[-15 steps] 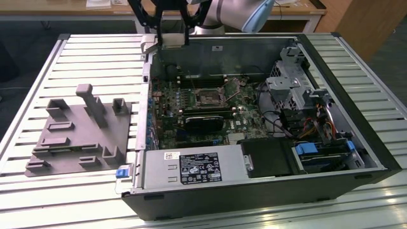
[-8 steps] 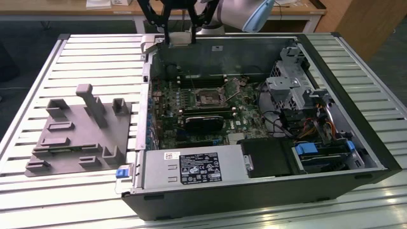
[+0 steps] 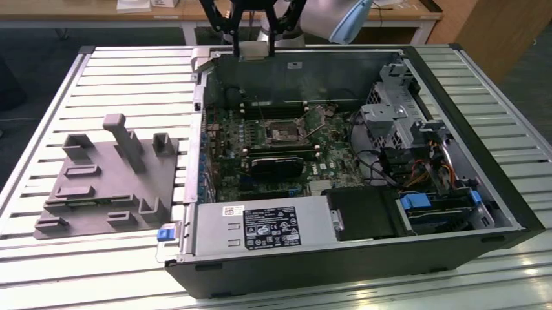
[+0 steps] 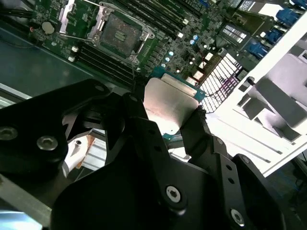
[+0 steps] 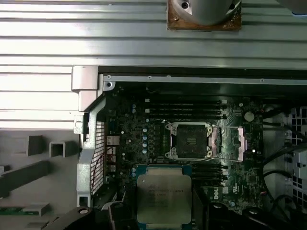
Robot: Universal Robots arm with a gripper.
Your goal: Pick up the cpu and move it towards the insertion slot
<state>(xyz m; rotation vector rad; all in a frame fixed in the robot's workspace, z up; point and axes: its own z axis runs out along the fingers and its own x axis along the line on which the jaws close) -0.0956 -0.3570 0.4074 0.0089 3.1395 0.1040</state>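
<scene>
My gripper [image 3: 253, 40] hangs high over the far rim of the open computer case, shut on the cpu [image 3: 253, 50], a small flat square chip. In the second wrist view the black fingers [image 4: 139, 120] clamp two opposite edges of the cpu [image 4: 170, 100], whose silvery face shows. In the first wrist view the cpu [image 5: 164, 194] lies a short way from the insertion slot [image 5: 188, 140], a dark square socket in a silver frame with its lid swung open beside it. On the motherboard the insertion slot [image 3: 280, 134] [image 4: 120, 31] sits well below the gripper.
The computer case [image 3: 483, 213] lies open on a slatted metal table [image 3: 129, 77]. A grey plastic fixture [image 3: 108, 181] stands at the exterior view's left. Inside the case are a long black card [image 3: 276, 169], a power supply [image 3: 258, 227] and a drive cage [image 3: 397, 116] with cables.
</scene>
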